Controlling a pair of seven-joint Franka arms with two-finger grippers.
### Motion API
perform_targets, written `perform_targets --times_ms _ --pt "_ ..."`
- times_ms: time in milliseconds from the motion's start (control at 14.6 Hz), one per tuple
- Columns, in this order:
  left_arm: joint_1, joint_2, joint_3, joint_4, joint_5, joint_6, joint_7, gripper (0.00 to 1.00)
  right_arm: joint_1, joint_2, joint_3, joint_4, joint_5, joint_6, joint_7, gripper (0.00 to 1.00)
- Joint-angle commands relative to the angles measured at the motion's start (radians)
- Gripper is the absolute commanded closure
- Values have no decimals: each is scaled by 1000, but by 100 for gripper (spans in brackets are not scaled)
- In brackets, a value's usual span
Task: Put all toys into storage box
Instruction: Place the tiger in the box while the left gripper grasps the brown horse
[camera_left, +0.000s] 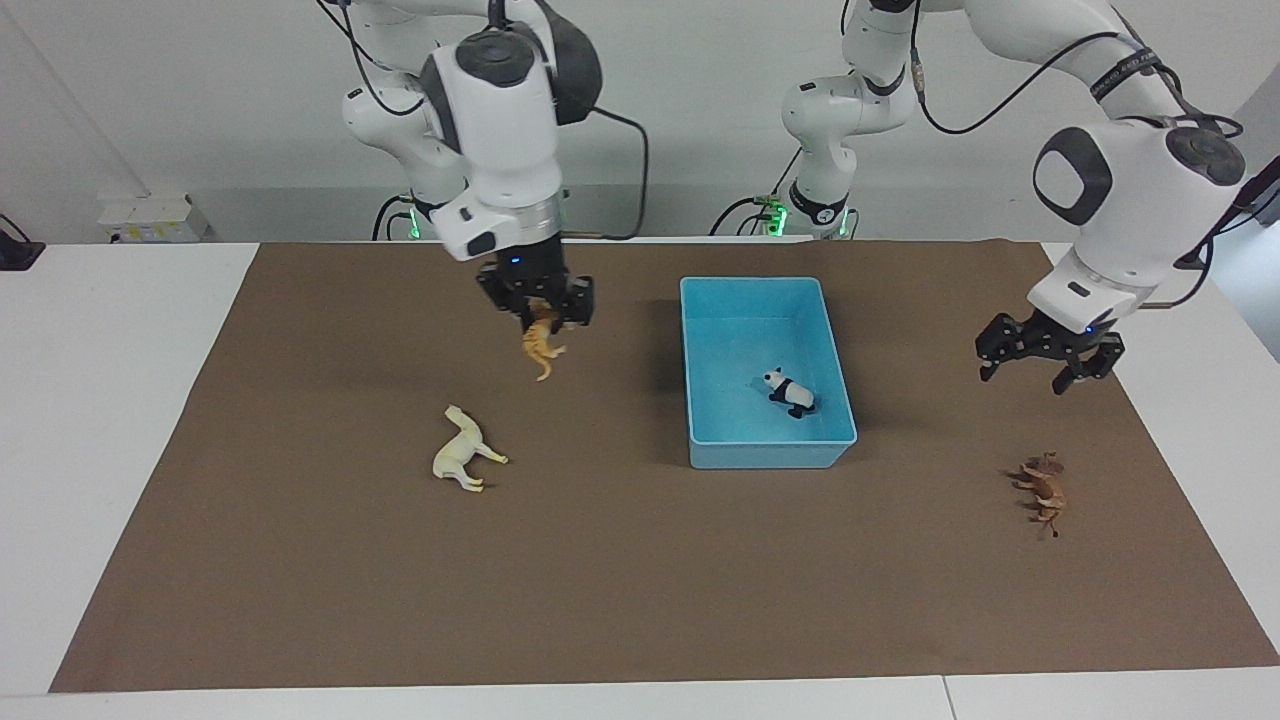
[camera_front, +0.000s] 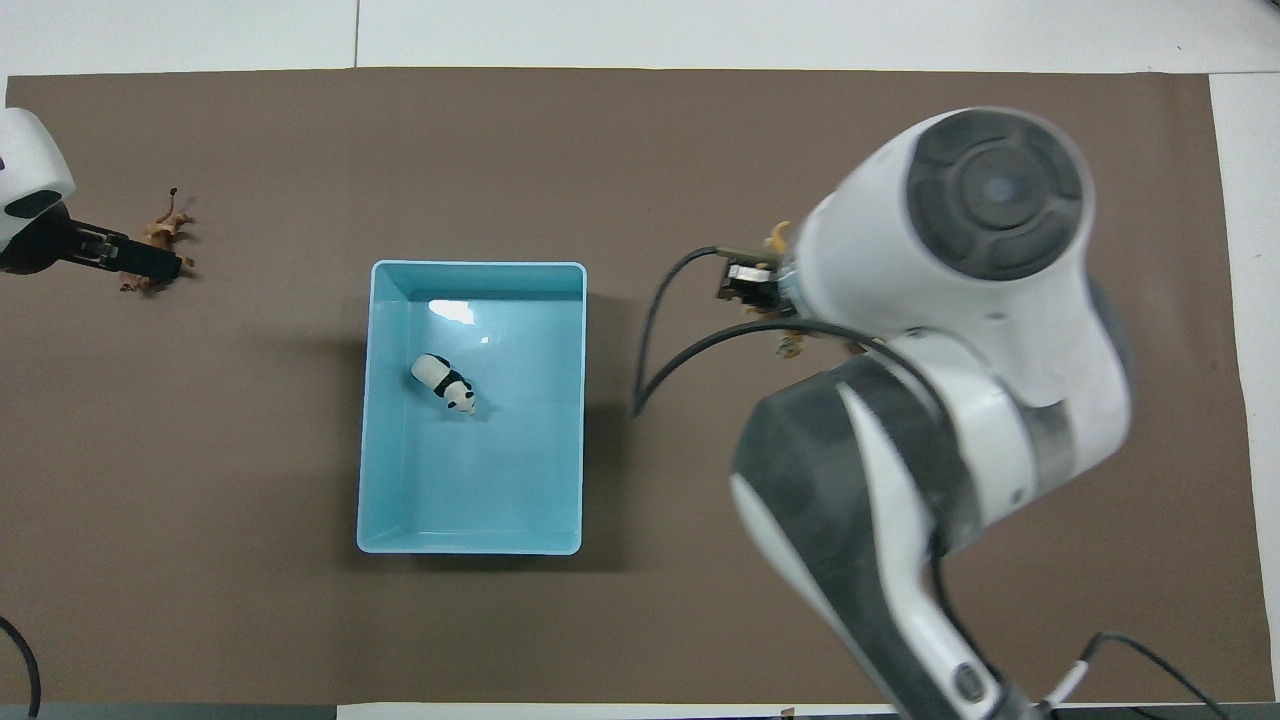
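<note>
Tiger (camera_left: 541, 348) hangs upper left of the facing view, clamped in the right pincer (camera_left: 537, 306); carry it over the box (camera_left: 700, 440), mid-frame with the panda (camera_left: 789, 391) inside, before letting go. Left pincer (camera_left: 1047, 362) hangs spread and empty at the right.

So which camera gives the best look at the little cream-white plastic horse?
The facing view: the cream-white plastic horse lies on its side in plain sight on the brown mat. In the overhead view the right arm covers it completely.
</note>
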Motion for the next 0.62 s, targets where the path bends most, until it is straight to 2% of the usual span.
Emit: perform_targets --times_ms 0,137,275,412,549 --pt "69 129 -16 68 37 91 131 0 134 176 -9 190 -5 -31 135 100" --pt "100 207 -16 109 35 105 190 0 203 237 -11 253 -10 -45 249 100" --pt "102 237 -16 107 21 127 187 0 286 366 -17 377 -19 -69 341 100" --pt "106 243 -16 68 21 139 186 0 312 405 -15 388 -24 -47 380 100" --pt "106 246 -14 47 21 161 184 0 337 405 -9 388 -19 -31 507 100"
